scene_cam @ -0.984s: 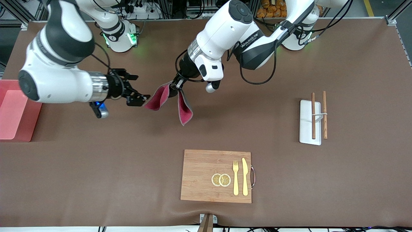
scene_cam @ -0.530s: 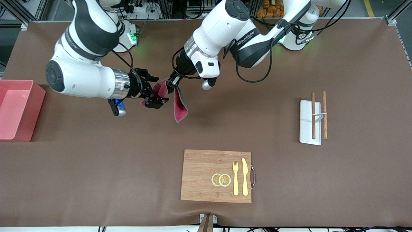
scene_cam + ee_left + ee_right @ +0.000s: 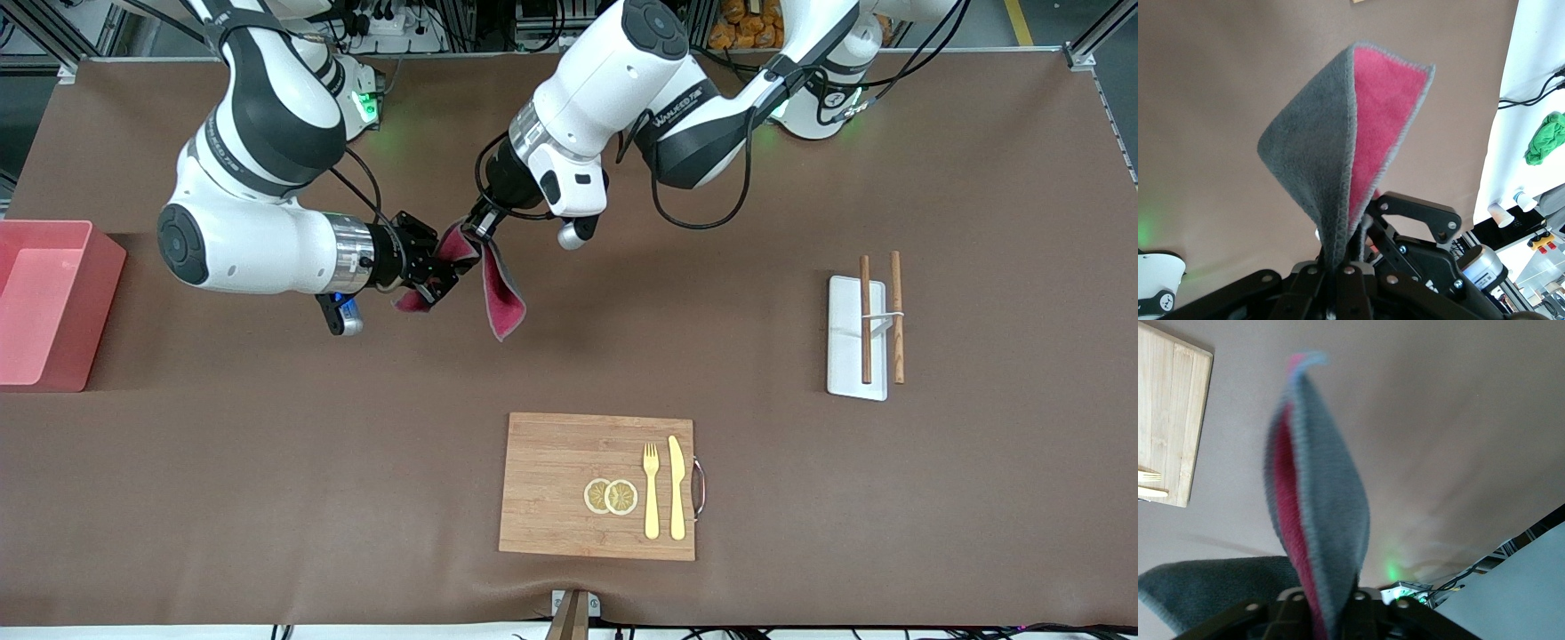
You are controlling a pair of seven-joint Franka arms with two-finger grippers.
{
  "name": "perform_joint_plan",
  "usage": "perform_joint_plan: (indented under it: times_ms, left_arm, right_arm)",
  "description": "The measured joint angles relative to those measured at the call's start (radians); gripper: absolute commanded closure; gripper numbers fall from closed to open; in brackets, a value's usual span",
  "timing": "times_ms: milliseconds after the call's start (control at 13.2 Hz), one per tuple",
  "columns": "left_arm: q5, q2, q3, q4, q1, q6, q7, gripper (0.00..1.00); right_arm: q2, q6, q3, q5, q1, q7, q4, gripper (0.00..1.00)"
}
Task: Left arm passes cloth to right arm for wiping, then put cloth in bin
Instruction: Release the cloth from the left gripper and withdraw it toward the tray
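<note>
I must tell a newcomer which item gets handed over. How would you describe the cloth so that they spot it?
Start at the brown table and find where the two white arms meet above it. The cloth hangs there, gripped by the left pincer, with the right pincer still closing on it. Nothing else is soft: charcoal-grey one side, crimson the other.

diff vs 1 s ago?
The right gripper moved in from the bin's end and is still closing its jaws on a flap of the cloth. The left gripper held almost still and stayed shut on the cloth. Everything on the table stayed put.
</note>
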Motion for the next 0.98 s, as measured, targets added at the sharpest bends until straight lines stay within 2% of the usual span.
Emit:
perform_joint_plan:
  times_ms: [76, 151, 227, 530, 681, 984]
  left_arm:
    - [0.000, 0.000, 0.001, 0.000, 0.000, 0.000, 0.000, 1.00]
    - [0.000, 0.000, 0.001, 0.000, 0.000, 0.000, 0.000, 0.70]
    - [0.000, 0.000, 0.002, 0.001, 0.000, 0.001, 0.000, 0.01]
    - [0.000, 0.000, 0.011, 0.013, 0.006, 0.003, 0.000, 0.00]
    - [0.000, -0.008, 0.034, 0.022, 0.017, 0.003, 0.000, 0.00]
    - [0.005, -0.025, 0.055, 0.027, 0.160, -0.016, 0.003, 0.00]
  right_arm:
    - [0.000, 0.000, 0.000, 0.000, -0.001, 0.000, 0.000, 1.00]
    - [0.000, 0.000, 0.000, 0.000, -0.002, 0.000, 0.000, 1.00]
    - [0.000, 0.000, 0.000, 0.000, -0.002, 0.000, 0.001, 1.00]
    - [0.000, 0.000, 0.000, 0.000, -0.008, -0.024, 0.001, 1.00]
    - [0.002, -0.007, -0.002, -0.005, -0.024, -0.121, 0.001, 1.00]
    - [0.075, 0.076, -0.003, -0.144, -0.037, -0.301, -0.008, 1.00]
